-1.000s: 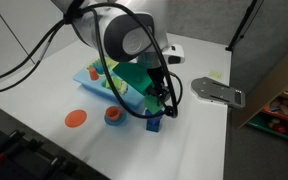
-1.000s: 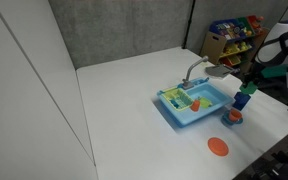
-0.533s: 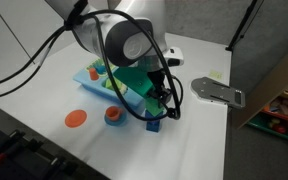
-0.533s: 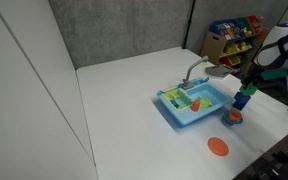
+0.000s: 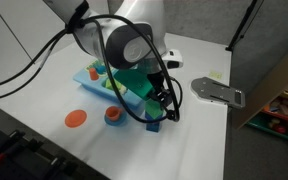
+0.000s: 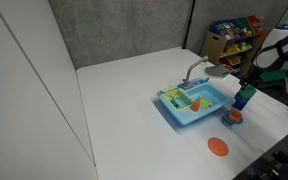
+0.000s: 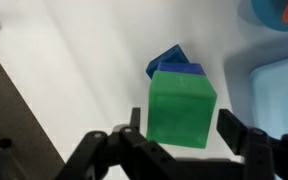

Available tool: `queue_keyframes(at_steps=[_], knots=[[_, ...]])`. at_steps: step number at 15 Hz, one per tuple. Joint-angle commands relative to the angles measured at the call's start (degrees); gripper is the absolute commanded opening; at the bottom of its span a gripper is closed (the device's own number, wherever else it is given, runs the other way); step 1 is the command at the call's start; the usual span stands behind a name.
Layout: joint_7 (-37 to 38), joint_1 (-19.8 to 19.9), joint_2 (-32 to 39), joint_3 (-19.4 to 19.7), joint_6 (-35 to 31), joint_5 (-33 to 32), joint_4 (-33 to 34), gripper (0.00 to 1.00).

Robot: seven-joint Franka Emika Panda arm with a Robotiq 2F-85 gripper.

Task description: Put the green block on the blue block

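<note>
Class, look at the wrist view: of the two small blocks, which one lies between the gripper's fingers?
The green block, bright and flanked by both fingers of the gripper. The blue block, darker, only peeks out past its edge, outside the fingers.

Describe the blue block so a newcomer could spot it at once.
Find the light blue toy sink; the blue block sits just off one end. It is the small dark cube directly beneath the green block, not the round bowl nearby.

Sink [image 7: 280,88] near blue block [image 7: 168,60]; tabletop [image 7: 79,70] opposite open.
</note>
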State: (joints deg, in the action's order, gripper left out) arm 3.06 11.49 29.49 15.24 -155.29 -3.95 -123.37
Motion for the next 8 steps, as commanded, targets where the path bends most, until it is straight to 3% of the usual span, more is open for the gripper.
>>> queue_keyframes(at_steps=[1,8], knots=[[-0.86,0.12,-4.77,-0.56,1.39,0.08,-1.79,1.0],[-3.2,-0.29,-14.1,-4.24,11.32,1.7,-3.67,1.0]])
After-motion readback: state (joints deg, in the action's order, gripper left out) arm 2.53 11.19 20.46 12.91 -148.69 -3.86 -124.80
